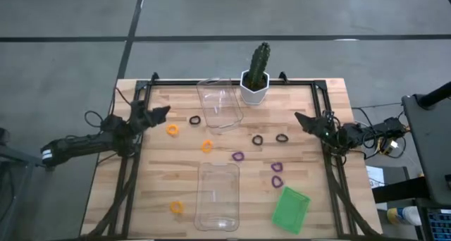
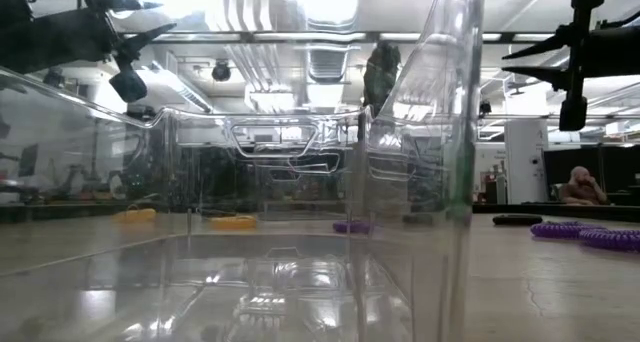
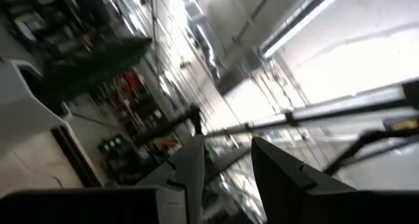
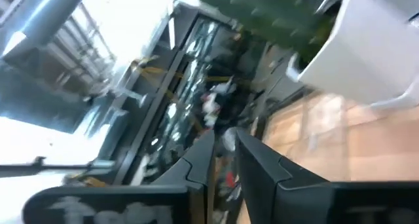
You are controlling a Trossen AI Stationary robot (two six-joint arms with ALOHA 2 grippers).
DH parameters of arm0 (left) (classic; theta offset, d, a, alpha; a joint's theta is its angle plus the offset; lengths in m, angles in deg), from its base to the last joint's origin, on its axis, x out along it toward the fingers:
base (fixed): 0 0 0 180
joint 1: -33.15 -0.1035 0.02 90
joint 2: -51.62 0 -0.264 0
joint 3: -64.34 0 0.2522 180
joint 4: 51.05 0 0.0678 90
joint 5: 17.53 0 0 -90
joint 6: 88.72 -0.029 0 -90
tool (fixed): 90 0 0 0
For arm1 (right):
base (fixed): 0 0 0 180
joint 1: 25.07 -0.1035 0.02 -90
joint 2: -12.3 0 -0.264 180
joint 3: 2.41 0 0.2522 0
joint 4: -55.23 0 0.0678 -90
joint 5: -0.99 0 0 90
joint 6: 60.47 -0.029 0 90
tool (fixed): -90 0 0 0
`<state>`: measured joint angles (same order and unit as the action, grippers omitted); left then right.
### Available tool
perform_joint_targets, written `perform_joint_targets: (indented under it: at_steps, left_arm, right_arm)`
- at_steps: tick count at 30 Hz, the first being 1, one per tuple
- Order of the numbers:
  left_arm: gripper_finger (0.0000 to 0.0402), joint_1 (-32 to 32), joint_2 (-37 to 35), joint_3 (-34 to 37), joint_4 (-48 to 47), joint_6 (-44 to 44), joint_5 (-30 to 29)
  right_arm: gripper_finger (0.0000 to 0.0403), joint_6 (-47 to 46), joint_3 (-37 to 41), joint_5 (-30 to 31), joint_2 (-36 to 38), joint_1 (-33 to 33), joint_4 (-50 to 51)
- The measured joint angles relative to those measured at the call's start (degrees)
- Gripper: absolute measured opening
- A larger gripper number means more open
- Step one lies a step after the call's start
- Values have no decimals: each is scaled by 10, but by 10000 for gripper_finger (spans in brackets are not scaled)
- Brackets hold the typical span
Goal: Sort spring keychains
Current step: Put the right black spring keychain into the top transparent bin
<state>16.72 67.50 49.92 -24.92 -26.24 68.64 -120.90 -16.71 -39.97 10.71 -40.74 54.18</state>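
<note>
The spring keychains lie flat and loose on the wooden table. The orange ones (image 1: 173,130) (image 1: 207,146) (image 1: 176,207) are left of centre. The black ones (image 1: 194,120) (image 1: 257,139) (image 1: 282,137) and the purple ones (image 1: 238,156) (image 1: 276,167) (image 1: 277,180) are mostly toward the right. My left gripper (image 1: 166,111) hovers open at the table's left edge, raised and pointing inward (image 3: 226,140). My right gripper (image 1: 297,117) hovers at the right edge, its fingers a narrow gap apart (image 4: 224,133). Neither has anything between its fingers.
One clear plastic tray (image 1: 220,103) stands at the far middle and another (image 1: 217,196) at the near middle. A flat green tray (image 1: 291,209) lies at the near right. A cactus in a white pot (image 1: 255,79) stands at the far edge.
</note>
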Motion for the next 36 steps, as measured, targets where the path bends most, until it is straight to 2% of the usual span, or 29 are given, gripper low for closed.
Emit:
perform_joint_targets:
  at_steps: [3, 6, 9, 12, 14, 17, 20, 25, 32, 36]
  left_arm:
    - [121, 0, 0, 0, 0, 12, -32]
    - [121, 0, 0, 0, -1, 0, -47]
    - [121, 0, 0, 0, -12, -20, -61]
    - [121, 0, 1, 0, -10, -13, -69]
    - [121, 0, 1, 0, -10, -6, -69]
    - [121, 0, 1, 0, -9, -4, -69]
    - [121, 0, 1, 0, -9, -3, -69]
    - [121, 0, 1, 0, -9, -3, -68]
    - [121, 0, 1, 0, -9, 3, -68]
    - [121, 0, 1, 0, -10, 9, -67]
  right_arm:
    - [79, 1, -7, -43, -19, 1, -25]
    - [108, 15, -52, -76, -65, 1, 9]
    - [141, 14, -125, -119, -133, 1, 121]
    - [167, -1, -216, -162, -212, 1, 279]
    - [177, 25, -276, -177, -265, 1, 378]
    - [179, 87, -357, -180, -341, 1, 505]
    - [174, 142, -418, -180, -412, 3, 590]
    - [167, 248, -459, -181, -519, 5, 612]
    - [157, 230, -462, -238, -635, 21, 675]
    - [147, 216, -462, -238, -669, 21, 712]
